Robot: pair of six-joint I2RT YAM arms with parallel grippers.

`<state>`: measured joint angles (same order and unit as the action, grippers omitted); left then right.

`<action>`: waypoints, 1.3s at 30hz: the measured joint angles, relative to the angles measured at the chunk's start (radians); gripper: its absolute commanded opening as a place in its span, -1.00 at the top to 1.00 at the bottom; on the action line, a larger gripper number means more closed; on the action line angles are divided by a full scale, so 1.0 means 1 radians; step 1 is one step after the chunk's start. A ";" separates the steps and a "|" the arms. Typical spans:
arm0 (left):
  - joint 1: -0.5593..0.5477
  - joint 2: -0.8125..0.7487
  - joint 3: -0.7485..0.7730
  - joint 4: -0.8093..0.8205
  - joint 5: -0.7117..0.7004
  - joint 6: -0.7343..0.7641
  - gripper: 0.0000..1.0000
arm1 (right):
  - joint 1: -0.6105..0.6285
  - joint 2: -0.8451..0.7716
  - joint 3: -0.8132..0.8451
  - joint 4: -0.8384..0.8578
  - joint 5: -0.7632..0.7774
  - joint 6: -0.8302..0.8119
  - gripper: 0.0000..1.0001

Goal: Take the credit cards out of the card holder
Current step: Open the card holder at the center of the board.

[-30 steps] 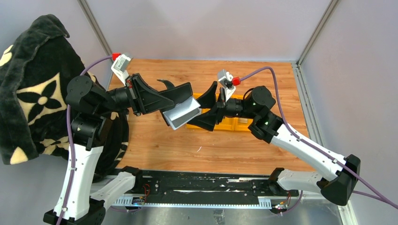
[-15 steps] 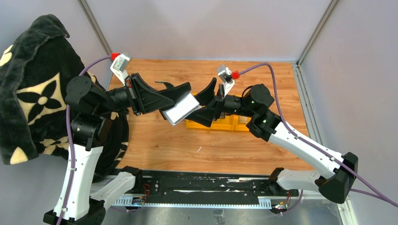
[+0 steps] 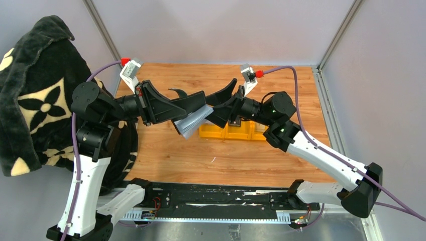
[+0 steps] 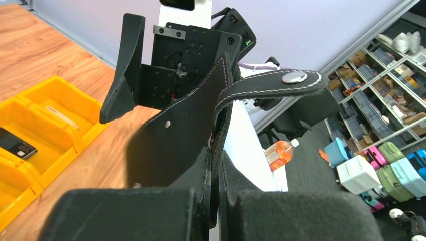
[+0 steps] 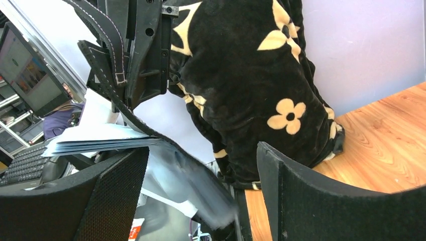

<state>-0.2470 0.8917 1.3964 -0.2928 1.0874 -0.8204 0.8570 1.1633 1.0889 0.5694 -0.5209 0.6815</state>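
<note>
Aloft over the wooden table (image 3: 201, 155), the black white-stitched card holder (image 4: 176, 140), its snap strap (image 4: 281, 83) arched over, sits clamped in the left gripper (image 4: 216, 211), silvery-grey plastic sleeves (image 3: 193, 121) fanning from its edge, while the right gripper (image 3: 221, 104) gapes wide, gripping nothing, right at those sleeves, above the yellow bin (image 3: 236, 131).

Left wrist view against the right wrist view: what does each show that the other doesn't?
Only left wrist: the yellow bin with a dark card in one compartment, and the strap's snap. Only right wrist: silvery plastic sleeves sticking out in a fan, and the flower-patterned blanket. Both: the black card holder, pinched in the left claw.
</note>
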 measured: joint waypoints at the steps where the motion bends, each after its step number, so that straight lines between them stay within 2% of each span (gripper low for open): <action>1: 0.000 0.000 0.000 0.000 0.001 0.000 1.00 | 0.000 0.001 0.000 0.000 0.001 0.005 -0.65; 13: 0.000 0.000 -0.002 -0.005 0.003 0.006 1.00 | 0.000 0.052 0.000 0.125 -0.132 0.094 -0.62; 15: 0.000 0.000 -0.002 -0.005 0.003 0.006 1.00 | 0.001 0.052 0.001 0.140 -0.144 0.101 -0.43; 17: 0.000 0.000 -0.002 -0.007 0.002 0.010 0.99 | 0.003 0.052 0.002 0.152 -0.156 0.109 -0.12; 20: 0.000 0.000 -0.001 -0.026 -0.005 0.034 0.78 | 0.003 0.052 0.002 0.156 -0.166 0.117 0.53; 22: 0.000 0.000 -0.001 -0.056 -0.021 0.071 0.64 | 0.003 0.052 0.010 0.132 -0.168 0.121 0.75; 27: 0.002 0.008 0.004 -0.110 -0.059 0.141 0.08 | 0.008 0.030 0.018 0.026 -0.168 0.100 0.84; 29: 0.002 0.011 0.005 -0.121 -0.064 0.154 -0.07 | 0.008 0.012 0.018 -0.026 -0.165 0.076 0.85; 35: 0.002 0.016 0.016 -0.127 -0.062 0.168 -0.11 | 0.009 -0.027 0.023 -0.154 -0.159 0.003 0.91; 39: 0.002 0.013 0.007 -0.084 -0.007 0.122 0.08 | 0.009 -0.027 0.035 -0.215 -0.139 -0.032 0.91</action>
<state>-0.2455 0.9047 1.4033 -0.3763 1.0801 -0.6979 0.8661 1.1362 1.1240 0.3546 -0.6598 0.6498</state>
